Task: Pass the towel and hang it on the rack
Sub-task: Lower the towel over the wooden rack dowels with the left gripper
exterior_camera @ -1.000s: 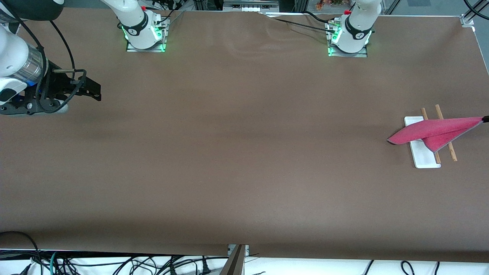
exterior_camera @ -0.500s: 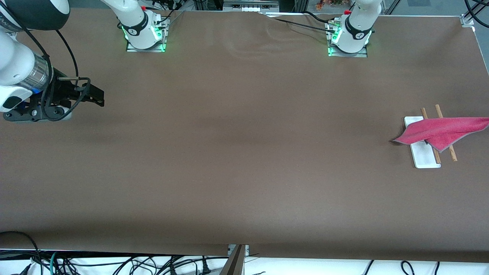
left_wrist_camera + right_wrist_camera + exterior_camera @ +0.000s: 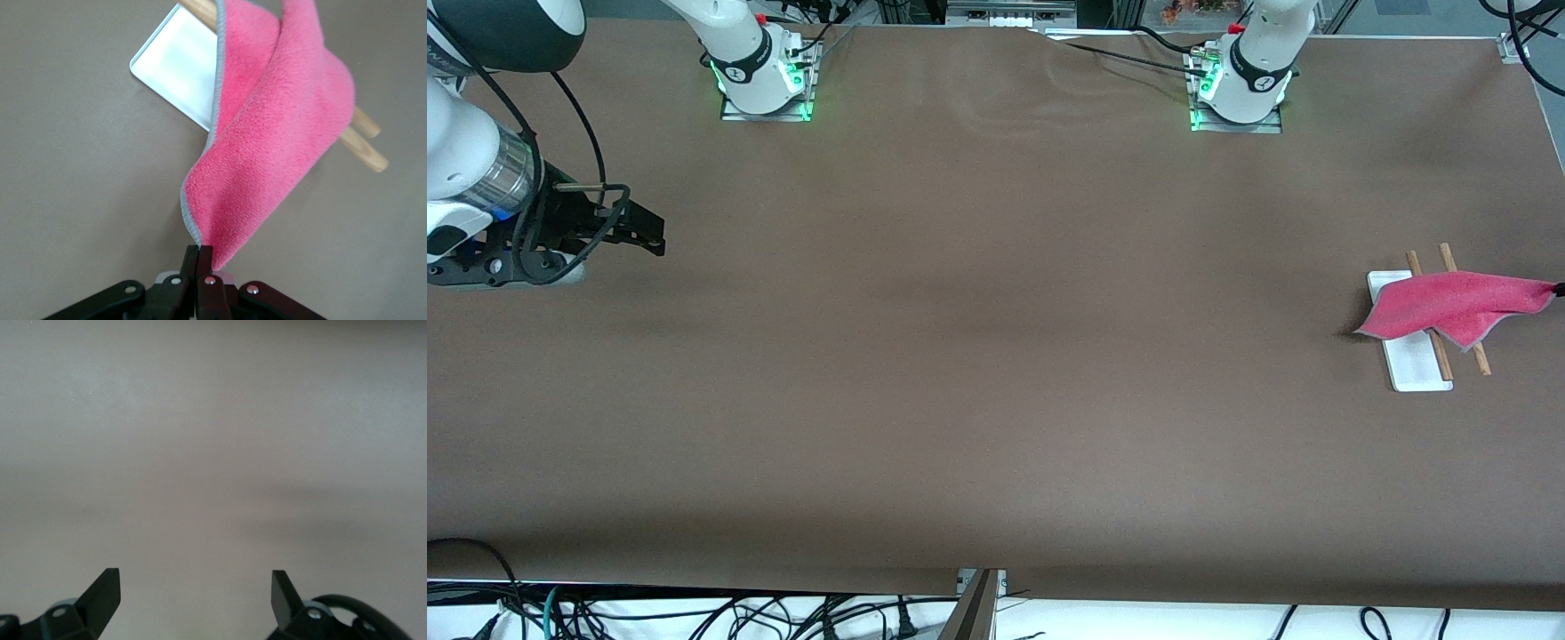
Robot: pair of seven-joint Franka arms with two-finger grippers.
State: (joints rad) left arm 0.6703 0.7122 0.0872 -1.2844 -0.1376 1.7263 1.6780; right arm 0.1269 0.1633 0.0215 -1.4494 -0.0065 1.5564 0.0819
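Observation:
The towel (image 3: 1449, 305) shows its pink-red face and lies draped over the rack's two wooden rods (image 3: 1443, 354) near the left arm's end of the table. The rack's white base (image 3: 1412, 364) lies under it. My left gripper (image 3: 1558, 287) is at the view's edge, shut on one corner of the towel. In the left wrist view the left gripper (image 3: 201, 252) pinches the towel (image 3: 267, 147) by its pale border, with the rods (image 3: 363, 133) and white base (image 3: 173, 67) under it. My right gripper (image 3: 654, 233) is open and empty over the table at the right arm's end, also in the right wrist view (image 3: 195, 587).
A brown cloth covers the table (image 3: 996, 356). The arm bases (image 3: 765, 80) stand along the edge farthest from the front camera. Cables (image 3: 694, 613) hang below the edge nearest the front camera.
The towel has drawn in over the rods and hangs less toward the right arm's end. The left gripper's tip shows again at the view's edge. The right gripper shifted slightly.

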